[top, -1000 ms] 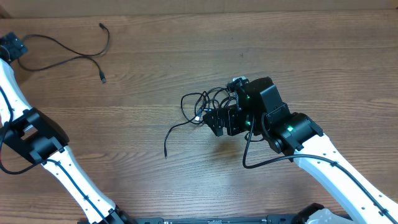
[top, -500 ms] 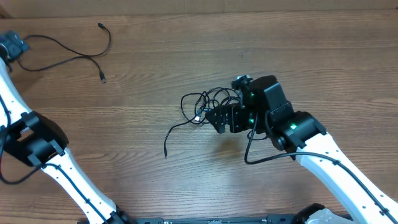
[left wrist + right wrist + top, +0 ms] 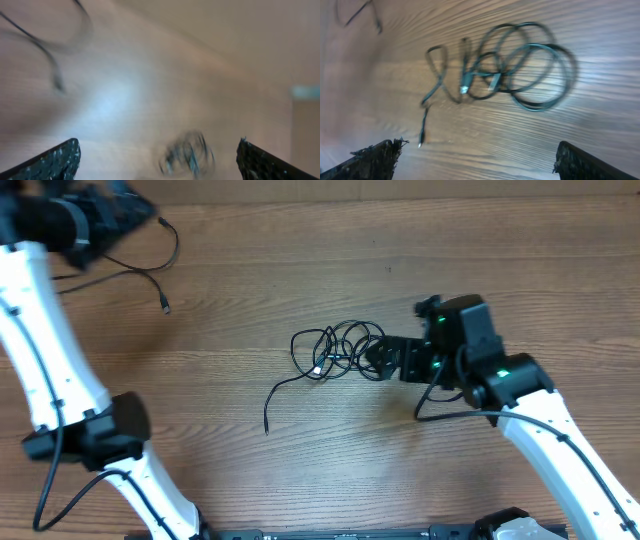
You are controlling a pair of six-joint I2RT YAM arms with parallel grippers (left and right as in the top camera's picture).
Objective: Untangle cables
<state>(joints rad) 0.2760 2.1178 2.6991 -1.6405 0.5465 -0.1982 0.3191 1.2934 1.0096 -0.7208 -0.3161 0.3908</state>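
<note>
Two gripper arms over a brown wood-grain table (image 3: pixel 250 450). Overhead: tangled bundle of thin black cables (image 3: pixel 336 348) lies near table centre, several overlapping loops, with one single strand trailing off toward the lower left to a small plug end. Right gripper (image 3: pixel 374 359) points left at the bundle, tips just beside its right-hand loops; cannot tell from above whether they touch. Small green lights (image 3: pixel 437 320) glow on the right arm's wrist housing. Loose thin black cable (image 3: pixel 140 272) lies apart in the far left corner, curved, a plug at each visible end. Left gripper (image 3: pixel 135 208) is raised over that corner, heavily blurred, well apart from the bundle; finger spacing unreadable here. Left wrist: whole picture smeared. Two black textured fingers (image 3: pixel 57 160) sit at the bottom corners, spread wide, nothing between them; left gripper (image 3: pixel 159 147) is clear of the wood. Bundle (image 3: pixel 187 154) shows as a dark smudge low in the picture, between the fingertips in the frame but farther off on the table. Loose cable (image 3: pixel 50 52) is a curved streak at upper left. Right wrist: fingers (image 3: pixel 375 159) wide apart at the bottom corners, right gripper (image 3: pixel 477 150) holding nothing. Bundle (image 3: pixel 520 65) lies ahead of the tips, loops to the right, trailing strand (image 3: pixel 424 125) running down toward the left finger without reaching it.
</note>
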